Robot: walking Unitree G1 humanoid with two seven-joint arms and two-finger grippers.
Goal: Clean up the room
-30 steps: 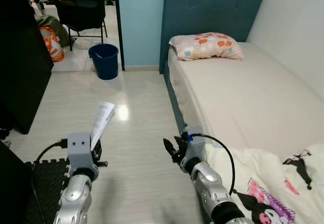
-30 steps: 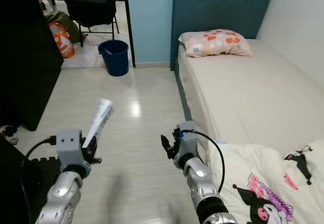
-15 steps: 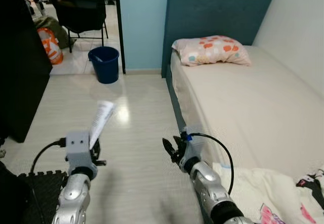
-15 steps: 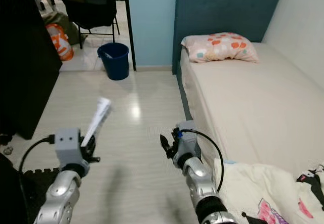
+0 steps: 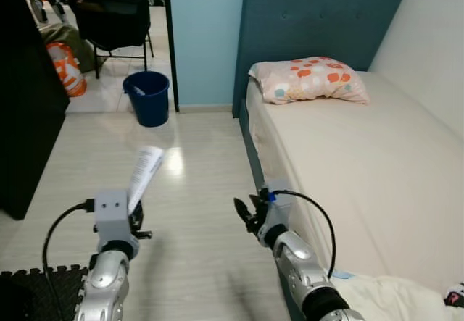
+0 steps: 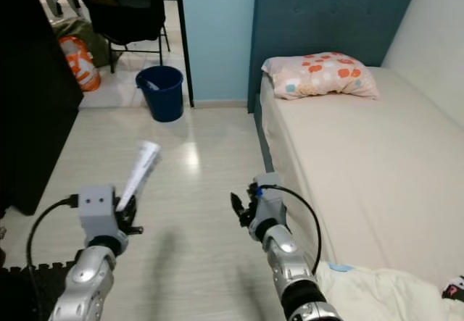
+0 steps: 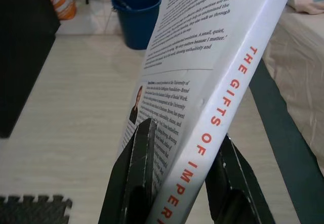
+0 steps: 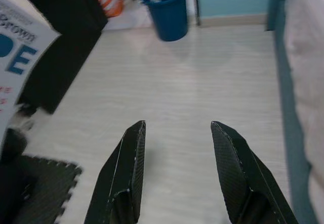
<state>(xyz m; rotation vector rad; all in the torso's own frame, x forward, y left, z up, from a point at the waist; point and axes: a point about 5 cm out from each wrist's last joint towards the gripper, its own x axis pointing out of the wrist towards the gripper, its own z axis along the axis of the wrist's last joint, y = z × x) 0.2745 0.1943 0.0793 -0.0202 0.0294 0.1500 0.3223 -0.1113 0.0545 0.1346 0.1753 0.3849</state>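
Observation:
My left gripper [image 5: 136, 218] is shut on a white paperback book [image 5: 146, 174] that it holds upright above the pale floor. In the left wrist view the book's spine [image 7: 223, 118] carries orange lettering and sits between my two black fingers [image 7: 137, 173]. To the right, my right gripper [image 5: 246, 213] hovers beside the bed's edge, open and holding nothing; its fingers [image 8: 126, 173] stand well apart in the right wrist view.
A bed [image 5: 362, 161] with a teal headboard and a spotted pillow [image 5: 308, 79] fills the right side. A blue bucket [image 5: 147, 97] stands by the doorway, with a black chair [image 5: 116, 17] and an orange bag [image 5: 64, 66] beyond. A dark cabinet [image 5: 25, 103] lines the left. A black foam mat [image 5: 36, 292] lies at the near left.
The camera has moved forward: the bucket and pillow sit nearer, and the printed blanket has almost slid out at the lower right. Both grippers keep their pose, the book still held.

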